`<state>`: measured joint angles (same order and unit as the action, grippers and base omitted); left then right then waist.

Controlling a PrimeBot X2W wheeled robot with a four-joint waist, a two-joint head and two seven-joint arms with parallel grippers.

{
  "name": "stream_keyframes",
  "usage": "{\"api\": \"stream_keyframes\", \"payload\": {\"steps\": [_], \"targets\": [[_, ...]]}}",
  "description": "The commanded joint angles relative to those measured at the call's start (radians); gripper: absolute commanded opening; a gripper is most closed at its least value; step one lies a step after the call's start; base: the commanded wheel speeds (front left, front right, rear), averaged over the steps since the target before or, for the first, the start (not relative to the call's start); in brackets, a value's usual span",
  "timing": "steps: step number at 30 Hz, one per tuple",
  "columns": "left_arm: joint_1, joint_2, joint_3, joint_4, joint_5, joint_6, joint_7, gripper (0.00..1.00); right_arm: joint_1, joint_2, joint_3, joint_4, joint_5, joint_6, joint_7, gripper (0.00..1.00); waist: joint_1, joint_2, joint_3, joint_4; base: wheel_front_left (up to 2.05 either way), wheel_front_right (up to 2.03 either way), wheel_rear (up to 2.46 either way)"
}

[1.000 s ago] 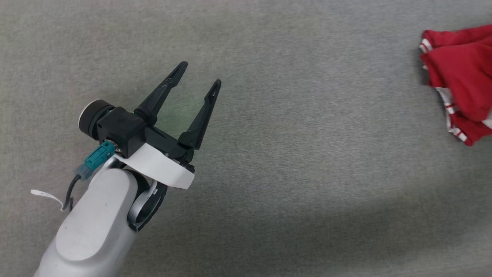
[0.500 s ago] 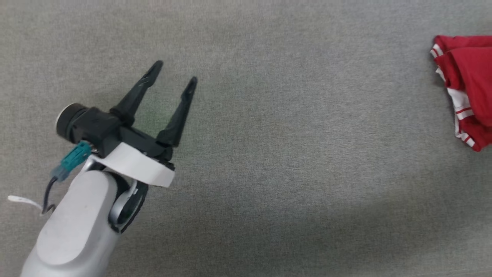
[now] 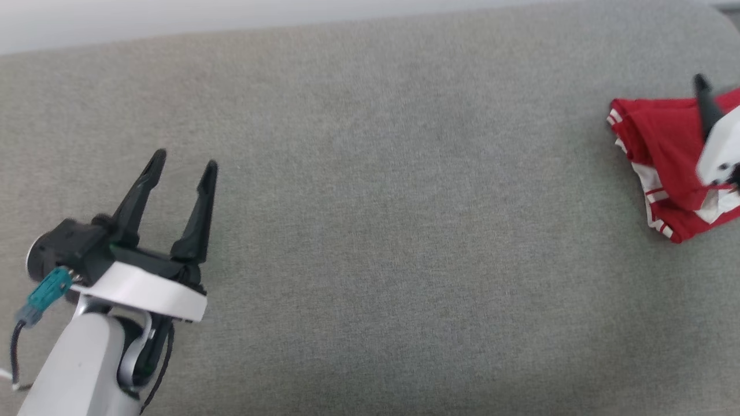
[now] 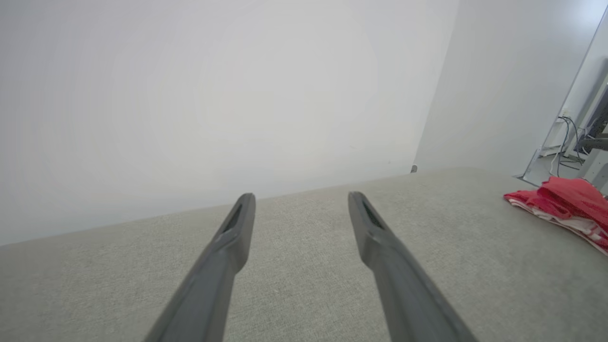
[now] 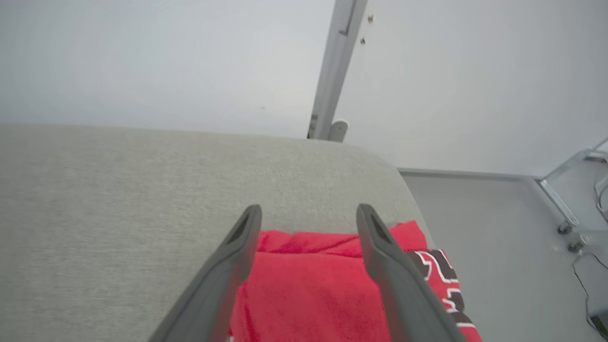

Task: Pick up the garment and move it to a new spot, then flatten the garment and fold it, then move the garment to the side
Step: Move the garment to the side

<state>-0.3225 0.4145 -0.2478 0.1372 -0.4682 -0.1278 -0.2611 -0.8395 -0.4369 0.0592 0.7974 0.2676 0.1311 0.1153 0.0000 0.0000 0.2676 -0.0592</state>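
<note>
Garment (image 3: 653,150) is seen bunched and folded over at the right end of the grey fabric worktop (image 3: 370,202), close to its rounded corner; red body and red-white striped trim are shown; black white-outlined numerals (image 5: 439,273) are partly exposed and cannot be read in full. Right gripper (image 5: 308,209): jaws released, spread above the red cloth, nothing clamped. Left gripper (image 3: 185,160): jaws released, empty, held over the worktop's left side, well apart from the garment.
</note>
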Motion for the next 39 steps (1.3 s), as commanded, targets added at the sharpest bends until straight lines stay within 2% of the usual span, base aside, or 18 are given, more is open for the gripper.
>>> {"api": "stream_keyframes", "payload": {"steps": [1,14,19,32,39], "targets": [[0.031,-0.004,0.022,0.0,0.0,0.006,-0.005,1.0,0.045,0.019,0.024,-0.035,0.021,-0.001,-0.027,1.0,0.0,0.0,-0.039,0.012,0.0,0.0,0.0],[0.197,-0.043,0.16,-0.022,0.046,0.038,-0.005,1.0,0.305,0.114,0.06,-0.199,0.072,-0.001,-0.196,1.0,0.0,0.0,-0.166,0.056,0.0,0.0,0.0],[0.286,-0.058,0.231,-0.028,0.048,0.035,-0.005,1.0,0.407,0.137,0.057,-0.248,0.06,-0.001,-0.25,1.0,0.0,0.0,-0.212,0.068,0.0,0.0,0.0],[0.477,-0.109,0.329,-0.039,0.066,0.008,-0.005,1.0,0.642,0.207,-0.035,-0.376,0.026,-0.001,-0.333,1.0,0.0,0.0,-0.287,0.079,0.0,0.0,0.0],[0.521,-0.14,0.364,-0.041,0.072,0.0,-0.005,1.0,0.726,0.235,-0.09,-0.453,0.005,-0.001,-0.343,1.0,0.0,0.0,-0.305,0.087,0.0,0.0,0.0]]}}
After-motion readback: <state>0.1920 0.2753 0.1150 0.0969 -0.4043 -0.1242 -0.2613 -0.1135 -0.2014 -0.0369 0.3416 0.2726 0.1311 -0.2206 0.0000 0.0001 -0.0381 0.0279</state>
